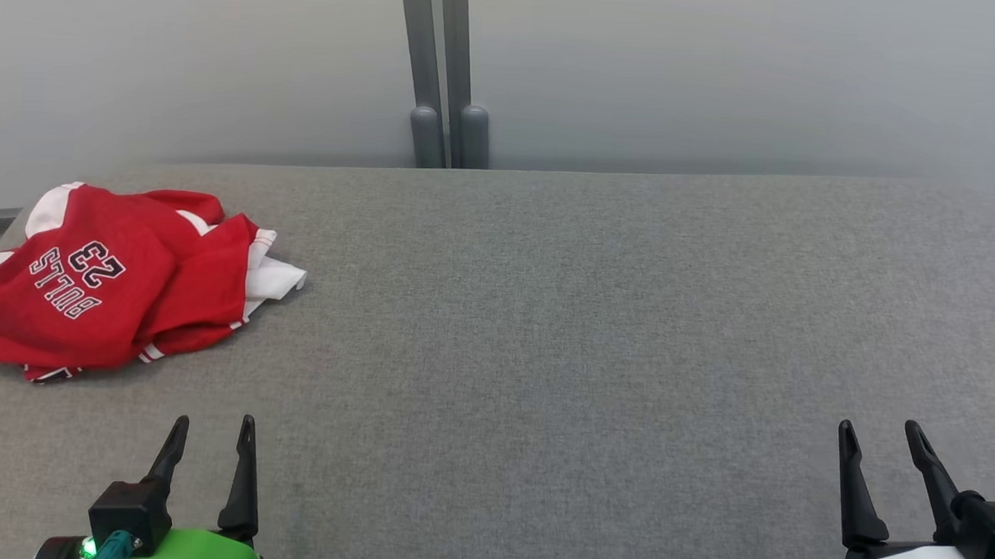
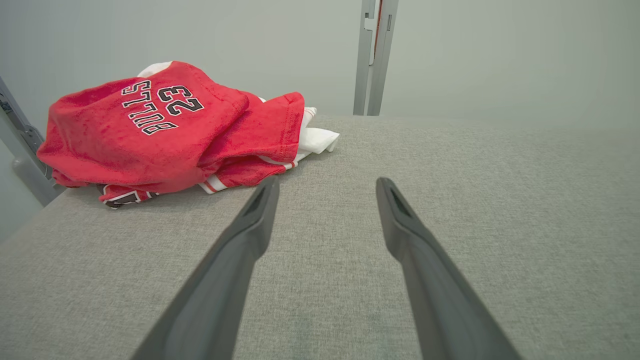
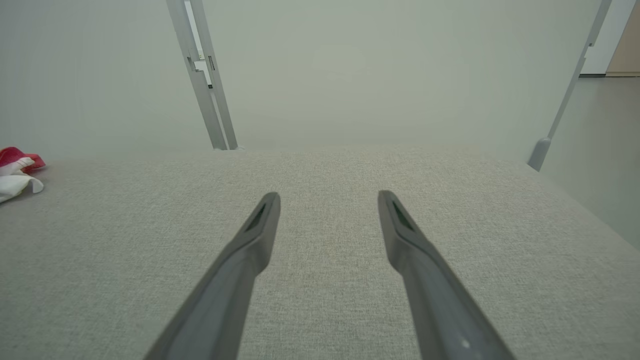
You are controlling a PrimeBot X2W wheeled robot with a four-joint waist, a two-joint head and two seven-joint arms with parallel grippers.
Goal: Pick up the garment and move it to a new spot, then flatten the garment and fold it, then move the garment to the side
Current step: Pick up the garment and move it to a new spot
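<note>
Garment (image 1: 103,283) looks light, floppy, bunched up; I'd pinch its white edge. Left gripper (image 1: 209,435) and right gripper (image 1: 881,439) gape wide, holding nothing.

Grey table (image 1: 596,334): centre, right and near side open. Obstacle: crumpled red garment (image 1: 119,284), far left. Grey posts (image 1: 445,134) beyond far edge.
</note>
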